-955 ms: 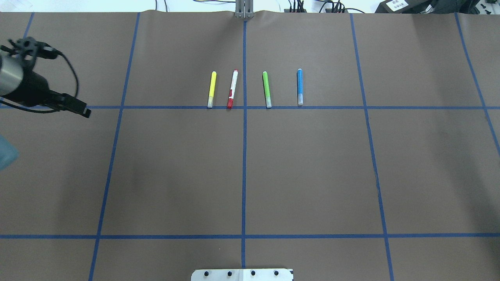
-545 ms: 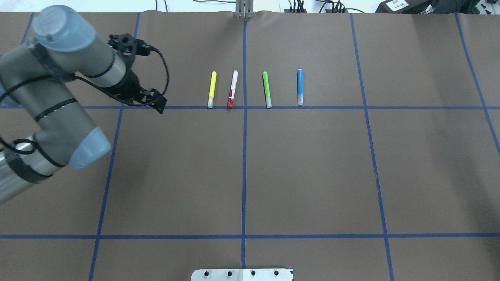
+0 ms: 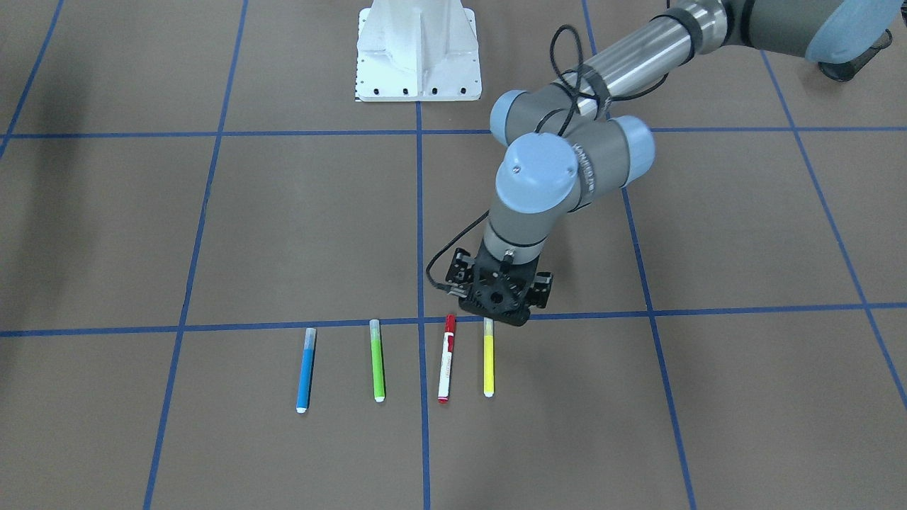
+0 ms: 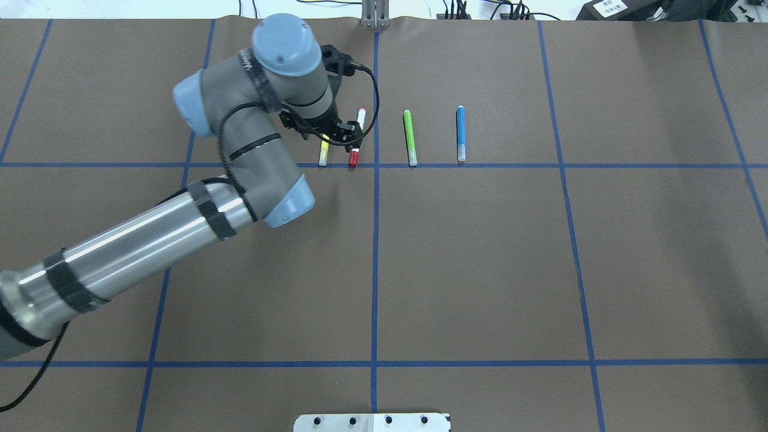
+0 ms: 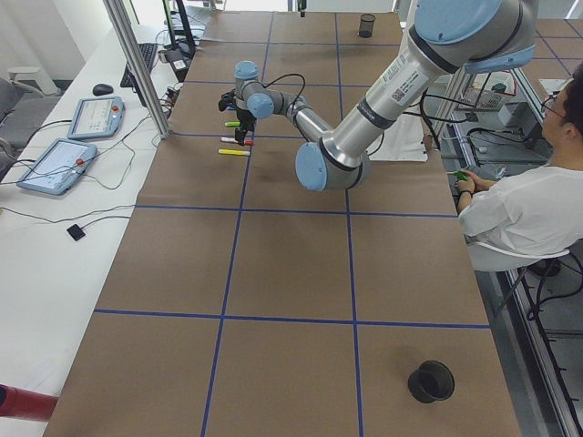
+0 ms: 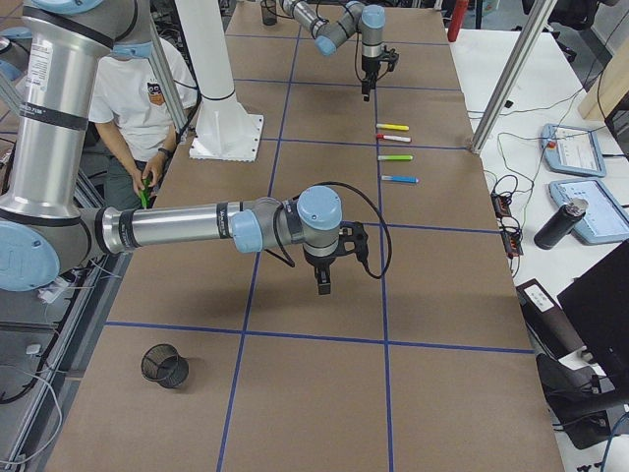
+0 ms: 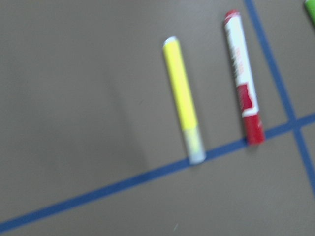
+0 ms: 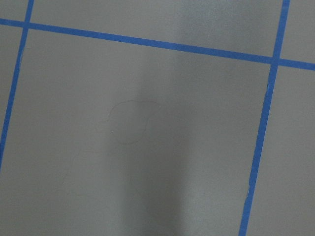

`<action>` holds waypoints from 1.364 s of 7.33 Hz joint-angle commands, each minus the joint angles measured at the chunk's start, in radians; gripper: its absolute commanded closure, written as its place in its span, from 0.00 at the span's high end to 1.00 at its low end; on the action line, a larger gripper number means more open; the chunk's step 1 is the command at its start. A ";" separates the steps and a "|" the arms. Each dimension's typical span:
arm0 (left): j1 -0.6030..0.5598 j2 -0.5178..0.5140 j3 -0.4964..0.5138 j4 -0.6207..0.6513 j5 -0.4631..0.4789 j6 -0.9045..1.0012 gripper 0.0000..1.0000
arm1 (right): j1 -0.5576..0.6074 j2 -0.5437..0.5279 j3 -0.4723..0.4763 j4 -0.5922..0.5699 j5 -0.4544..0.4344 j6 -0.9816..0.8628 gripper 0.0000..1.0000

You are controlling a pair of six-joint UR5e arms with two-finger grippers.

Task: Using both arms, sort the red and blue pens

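Step, judged: left tool (image 4: 348, 137) to grasp red pen (image 3: 446, 359).
Do well: centre on red barrel, stay clear of yellow pen (image 3: 488, 358) just beside, straddle across width, drop straight.
Tool above yellow-red pair, lower centre of front view, not touching.
Open.
Blue pen (image 3: 305, 370) lower left, well apart.
Right tool (image 6: 325, 282) over bare surface (image 6: 442, 324), opening cannot tell.

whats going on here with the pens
The left gripper hovers over the yellow pen and red pen at one end of a row of four. The green pen and blue pen lie further along. All four lie flat on the table, none gripped. The right gripper hangs over the table, away from the row.
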 commanded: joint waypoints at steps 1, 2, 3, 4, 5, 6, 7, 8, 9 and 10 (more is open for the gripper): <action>0.015 -0.185 0.278 -0.048 0.054 0.003 0.86 | -0.004 0.000 0.000 0.004 -0.002 0.000 1.00; 0.015 -0.240 0.374 -0.051 0.086 0.005 0.82 | -0.007 0.000 0.000 0.004 -0.002 0.002 1.00; 0.015 -0.277 0.437 -0.054 0.123 0.047 0.79 | -0.007 0.000 0.000 0.006 0.000 0.002 1.00; 0.013 -0.279 0.447 -0.054 0.125 0.054 0.76 | -0.009 0.000 0.000 0.007 0.000 0.002 1.00; 0.013 -0.280 0.457 -0.065 0.125 0.051 0.75 | -0.009 0.000 0.000 0.007 0.000 0.002 1.00; 0.012 -0.282 0.473 -0.075 0.122 0.032 0.75 | -0.010 0.000 0.000 0.007 0.000 0.002 1.00; 0.012 -0.282 0.482 -0.085 0.116 0.003 0.75 | -0.012 0.000 0.000 0.007 0.002 0.003 1.00; 0.012 -0.282 0.500 -0.129 0.098 -0.045 0.75 | -0.012 0.000 0.000 0.007 0.002 0.008 1.00; 0.012 -0.282 0.513 -0.160 0.094 -0.049 0.72 | -0.013 0.000 0.000 0.007 0.002 0.008 1.00; 0.012 -0.282 0.548 -0.224 0.096 -0.057 0.72 | -0.014 0.000 0.000 0.007 0.002 0.008 1.00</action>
